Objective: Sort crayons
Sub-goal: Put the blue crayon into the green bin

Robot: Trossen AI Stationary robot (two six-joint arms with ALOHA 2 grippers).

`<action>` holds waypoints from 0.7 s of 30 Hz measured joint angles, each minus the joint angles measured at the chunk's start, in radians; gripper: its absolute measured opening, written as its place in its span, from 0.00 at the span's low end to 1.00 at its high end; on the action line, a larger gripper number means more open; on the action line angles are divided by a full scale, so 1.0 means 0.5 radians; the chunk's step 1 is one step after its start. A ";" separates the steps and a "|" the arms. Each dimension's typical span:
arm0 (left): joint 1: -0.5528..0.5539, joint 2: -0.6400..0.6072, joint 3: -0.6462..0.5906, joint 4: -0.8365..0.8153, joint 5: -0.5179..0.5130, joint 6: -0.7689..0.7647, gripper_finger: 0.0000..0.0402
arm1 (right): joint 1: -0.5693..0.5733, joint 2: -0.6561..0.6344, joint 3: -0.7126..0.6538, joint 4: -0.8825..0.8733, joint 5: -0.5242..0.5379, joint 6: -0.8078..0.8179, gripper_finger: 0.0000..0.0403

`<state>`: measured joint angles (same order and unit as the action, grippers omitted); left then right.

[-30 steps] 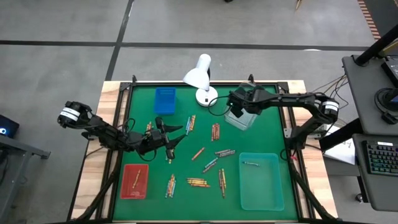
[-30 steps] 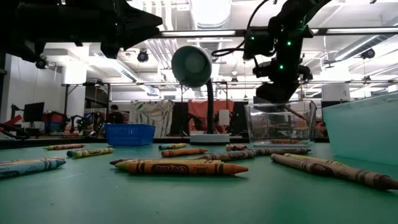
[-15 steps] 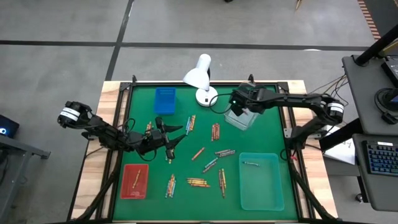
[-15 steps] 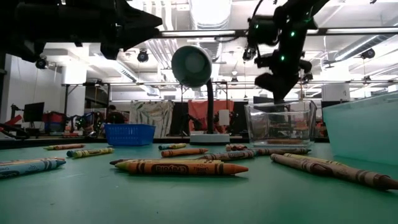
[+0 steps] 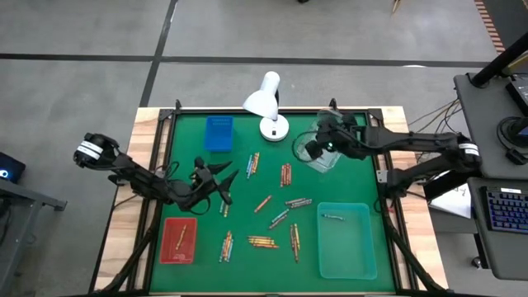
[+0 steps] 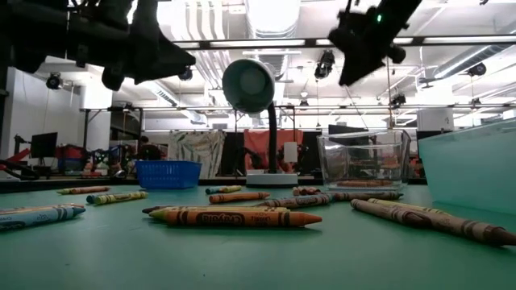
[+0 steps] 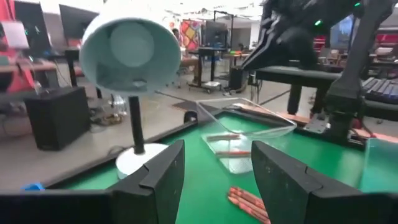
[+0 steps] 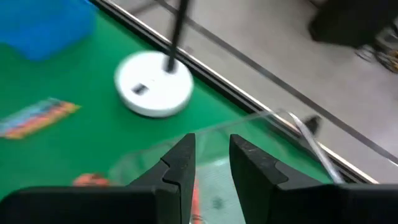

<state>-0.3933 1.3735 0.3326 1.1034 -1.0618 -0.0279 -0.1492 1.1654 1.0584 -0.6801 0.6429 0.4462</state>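
Observation:
Many crayons (image 5: pixel 262 242) lie loose on the green mat (image 5: pixel 346 181), among them an orange one (image 6: pixel 234 217) near the front. One crayon lies in the red tray (image 5: pixel 179 252), one in the teal tray (image 5: pixel 346 247), and a few in the clear bin (image 7: pixel 249 127). My right gripper (image 8: pixel 212 163) hangs open and empty above the clear bin (image 5: pixel 323 162), tilted down. My left gripper (image 7: pixel 214 180) stands open and empty at the mat's left middle (image 5: pixel 224 175), held level above the mat and pointing toward the lamp and the bin.
A white desk lamp (image 5: pixel 266 103) stands at the mat's far edge, beside the clear bin. A blue tray (image 5: pixel 219 132) sits far left. Bare mat lies between the teal tray and the clear bin. Cables run along the right frame (image 5: pixel 381 177).
My right gripper has risen out of the clear bin and drawn back a little toward the table's right edge, tipping as it went. My left gripper has turned a little on the spot, its fingers now pointing more toward the far edge.

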 joint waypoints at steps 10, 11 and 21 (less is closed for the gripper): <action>-0.011 -0.066 0.000 -0.262 0.578 -0.568 0.42 | 0.317 -0.068 0.000 0.236 0.000 -0.130 0.18; -0.013 -0.068 0.001 -0.323 0.613 -0.655 0.42 | 0.339 -0.067 0.000 0.256 0.001 -0.131 0.17; -0.021 -0.068 0.505 -1.650 1.155 -1.481 0.42 | 0.458 -0.054 0.000 0.267 0.002 -0.128 0.19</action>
<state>-0.4037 1.3396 0.5848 0.2782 -0.4844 -0.7685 0.0800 1.1381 1.0584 -0.5466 0.6436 0.3824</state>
